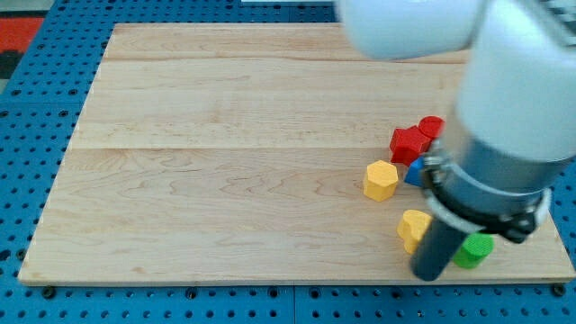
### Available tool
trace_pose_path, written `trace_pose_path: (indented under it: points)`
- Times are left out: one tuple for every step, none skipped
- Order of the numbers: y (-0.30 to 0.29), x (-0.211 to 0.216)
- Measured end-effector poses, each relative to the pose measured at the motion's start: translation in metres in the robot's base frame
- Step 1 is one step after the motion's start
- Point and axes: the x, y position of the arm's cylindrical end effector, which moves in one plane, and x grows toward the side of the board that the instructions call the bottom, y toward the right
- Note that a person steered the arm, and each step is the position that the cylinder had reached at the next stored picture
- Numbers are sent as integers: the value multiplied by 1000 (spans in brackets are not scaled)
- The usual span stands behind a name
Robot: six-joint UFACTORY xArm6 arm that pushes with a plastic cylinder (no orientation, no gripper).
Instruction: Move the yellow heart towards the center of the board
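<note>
The yellow heart point(412, 227) lies on the wooden board point(234, 180) near the view's bottom right, partly covered by the rod. My tip point(427, 274) rests on the board just below and right of the heart, touching or almost touching it. The dark rod rises from there into the grey and white arm point(504, 135) that fills the view's right side.
A yellow hexagon block point(381, 180) lies above and left of the heart. A red star-like block point(409, 143) and a red round block point(432, 128) sit above it. A blue block point(416, 172) peeks out beside the arm. A green block point(473, 250) lies right of the tip.
</note>
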Motion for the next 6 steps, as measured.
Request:
trace_pose_path:
  points:
    - [35,-9]
    - [24,-45]
    - [-30,-59]
    - [-11,-38]
    - [-11,-12]
    - [-98,-28]
